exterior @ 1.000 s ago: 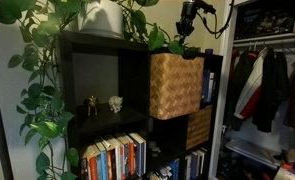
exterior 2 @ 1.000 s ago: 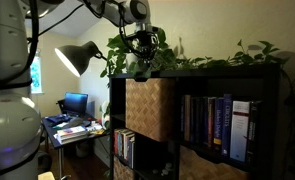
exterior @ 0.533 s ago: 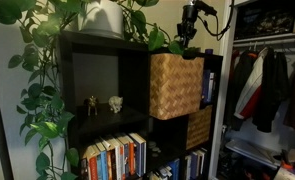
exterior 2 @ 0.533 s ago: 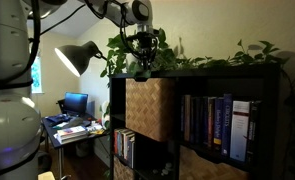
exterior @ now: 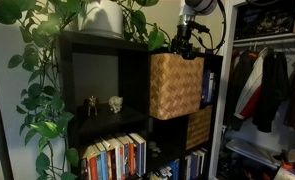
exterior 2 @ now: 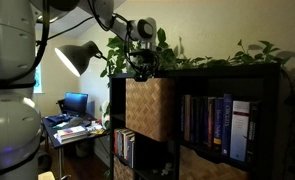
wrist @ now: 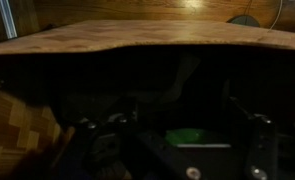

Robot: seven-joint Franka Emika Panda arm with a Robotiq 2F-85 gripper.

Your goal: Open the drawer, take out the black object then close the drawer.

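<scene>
The drawer (exterior: pixel 175 85) is a light tan woven basket in the upper cubby of the black shelf (exterior: pixel 105 45), also seen in another exterior view as the drawer (exterior 2: pixel 149 108). Its front stands well out from the shelf. My gripper (exterior: pixel 187 46) hangs at the open top of the drawer, among plant leaves, and shows too as the gripper (exterior 2: pixel 142 70). In the dark wrist view the gripper (wrist: pixel 182 125) has its fingers wide apart. A dark shape with a green patch (wrist: pixel 197 135) lies low between them. I cannot tell whether it is the black object.
A trailing plant (exterior: pixel 47 90) covers the shelf top and side. Two small figurines (exterior: pixel 103 103) stand in the open cubby, with books (exterior: pixel 115 157) below. A darker basket (exterior: pixel 197 127) sits lower. Clothes (exterior: pixel 267 85) hang beside the shelf. A lamp (exterior 2: pixel 77 55) and desk (exterior 2: pixel 72 125) stand behind.
The hand has sunk a little toward the drawer and the wrist has turned. The drawer has not moved.
</scene>
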